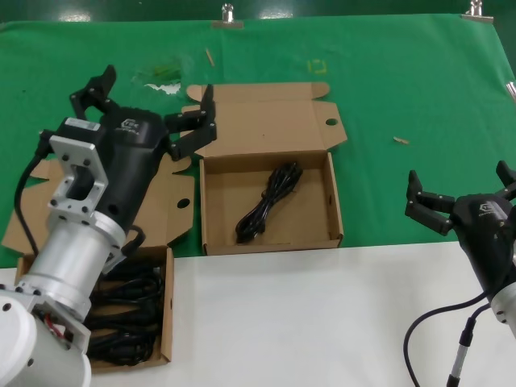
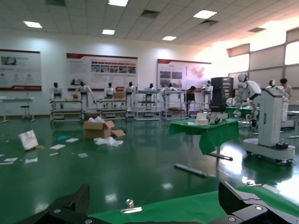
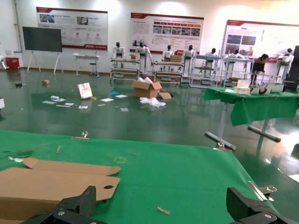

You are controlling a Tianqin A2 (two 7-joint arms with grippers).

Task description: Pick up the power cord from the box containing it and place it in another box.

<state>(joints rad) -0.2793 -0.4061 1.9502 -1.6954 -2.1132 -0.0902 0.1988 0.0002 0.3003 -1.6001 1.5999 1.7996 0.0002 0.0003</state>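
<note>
The box with many black cords (image 1: 168,310) sits at the near left, partly hidden under my left arm; its cords (image 1: 129,326) fill it. The other box (image 1: 310,211) stands open in the middle and holds one power cord bundle (image 1: 268,201) lying diagonally. My left gripper (image 1: 153,101) is open and empty, raised above the table between the two boxes, left of the middle box's lid. Its wrist view shows its fingertips (image 2: 78,201), the green cloth's edge and the room beyond. My right gripper (image 1: 461,187) is open and empty at the right, over green cloth. Its wrist view shows the middle box's lid (image 3: 51,181).
A green cloth (image 1: 403,89) covers the far table, held by metal clips (image 1: 227,14) along its back edge. A white surface (image 1: 306,314) covers the near part. Small scraps (image 1: 401,140) lie on the cloth right of the middle box.
</note>
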